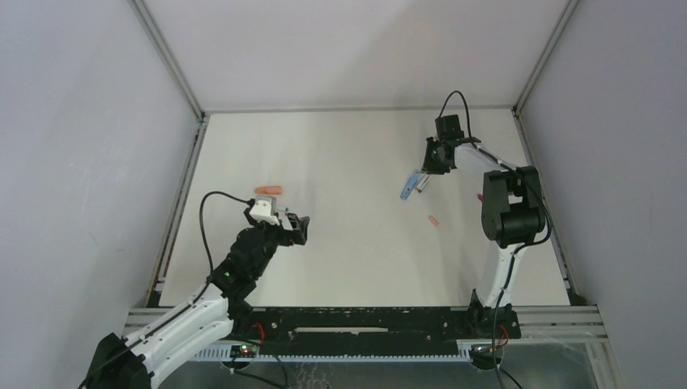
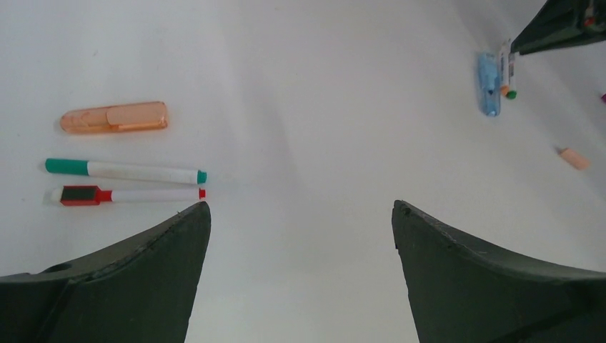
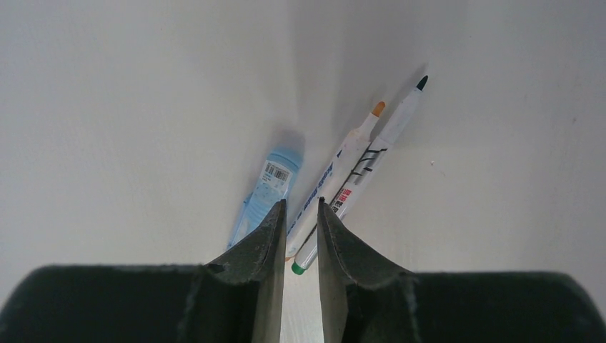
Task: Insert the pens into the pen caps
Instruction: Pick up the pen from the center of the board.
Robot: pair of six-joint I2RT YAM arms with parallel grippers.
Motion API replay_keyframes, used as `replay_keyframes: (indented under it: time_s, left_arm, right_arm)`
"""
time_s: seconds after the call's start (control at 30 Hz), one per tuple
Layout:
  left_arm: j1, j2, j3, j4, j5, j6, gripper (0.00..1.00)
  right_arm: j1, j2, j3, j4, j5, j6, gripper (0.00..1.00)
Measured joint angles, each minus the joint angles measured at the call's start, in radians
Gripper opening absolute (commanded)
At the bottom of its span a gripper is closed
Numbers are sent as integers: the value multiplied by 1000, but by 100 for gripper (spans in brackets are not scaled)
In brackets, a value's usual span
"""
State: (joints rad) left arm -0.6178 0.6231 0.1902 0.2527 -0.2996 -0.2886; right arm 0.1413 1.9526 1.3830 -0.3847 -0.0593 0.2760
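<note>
My right gripper (image 3: 300, 202) is partly open above an orange-tipped white pen (image 3: 350, 146), which shows in the narrow gap between its fingertips. A second pen (image 3: 389, 132), black-tipped with a green rear end, lies alongside and crosses under the right finger. Just to the left lies a light blue pen cap (image 3: 266, 191). My left gripper (image 2: 300, 207) stands wide open over bare table. Ahead of it to the left lie an orange pen cap (image 2: 114, 117), a teal-ended pen (image 2: 125, 171) and a red-ended pen (image 2: 128, 194). From above, the right gripper (image 1: 426, 170) sits somewhat right of centre and the left gripper (image 1: 296, 227) mid-left.
A small salmon cap (image 1: 435, 220) lies alone near the right arm, with a magenta piece (image 1: 480, 197) beside that arm's elbow. The table (image 1: 356, 267) is white, with metal rails along both sides and grey walls behind.
</note>
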Motion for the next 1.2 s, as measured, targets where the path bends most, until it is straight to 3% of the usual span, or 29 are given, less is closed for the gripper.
replay_keyframes:
  time_s: [1.2]
  left_arm:
    - [-32, 68, 2, -2, -40, 1, 100]
  right_arm:
    - [5, 105, 72, -93, 55, 72, 27]
